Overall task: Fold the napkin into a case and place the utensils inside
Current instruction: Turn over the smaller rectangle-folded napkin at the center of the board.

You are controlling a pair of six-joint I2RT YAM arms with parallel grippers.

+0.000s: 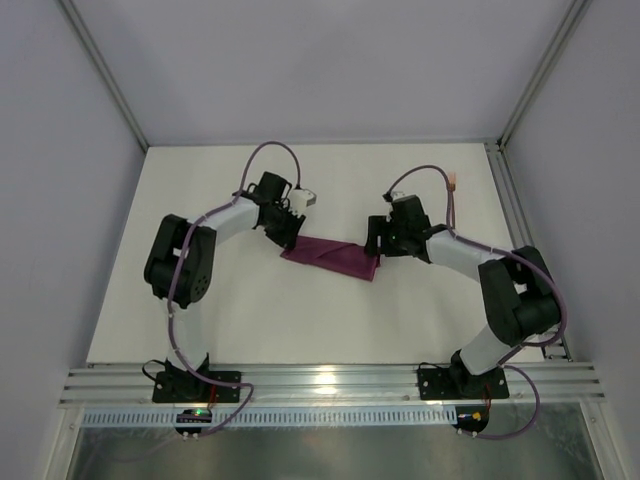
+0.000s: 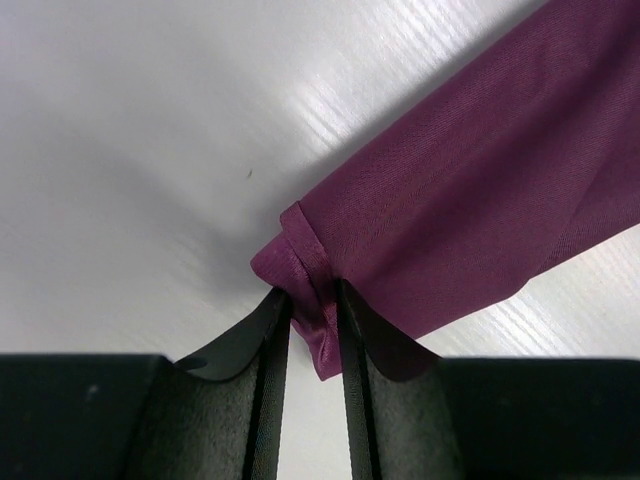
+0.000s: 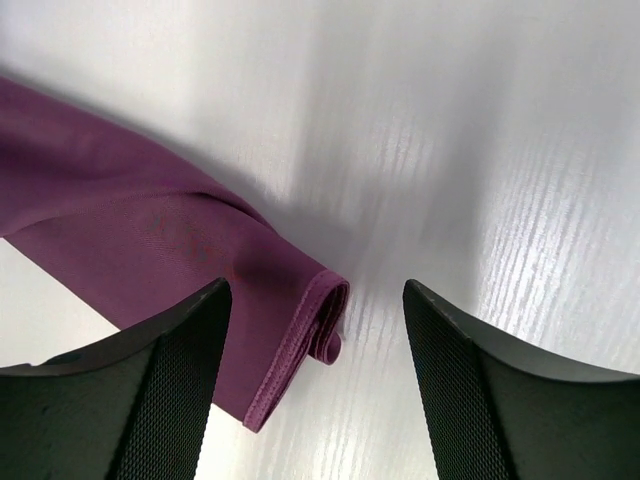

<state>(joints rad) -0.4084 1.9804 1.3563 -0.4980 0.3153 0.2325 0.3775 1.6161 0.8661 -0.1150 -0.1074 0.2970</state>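
The maroon-purple napkin [image 1: 330, 256] lies on the white table [image 1: 250, 320] as a narrow folded strip between my two arms. My left gripper [image 1: 287, 238] is at the strip's left end. In the left wrist view the left gripper [image 2: 312, 300] pinches a bunched corner of the napkin [image 2: 470, 180] between its narrow-set jaws. My right gripper [image 1: 378, 245] is at the strip's right end. In the right wrist view the right gripper [image 3: 316, 287] stands wide open, and the layered hemmed end of the napkin [image 3: 130, 240] reaches in between its fingers. The utensils are out of view.
Aluminium rails run along the table's right side [image 1: 505, 200] and near edge [image 1: 330, 380], where both arm bases are bolted. Grey walls enclose the table at the left, back and right.
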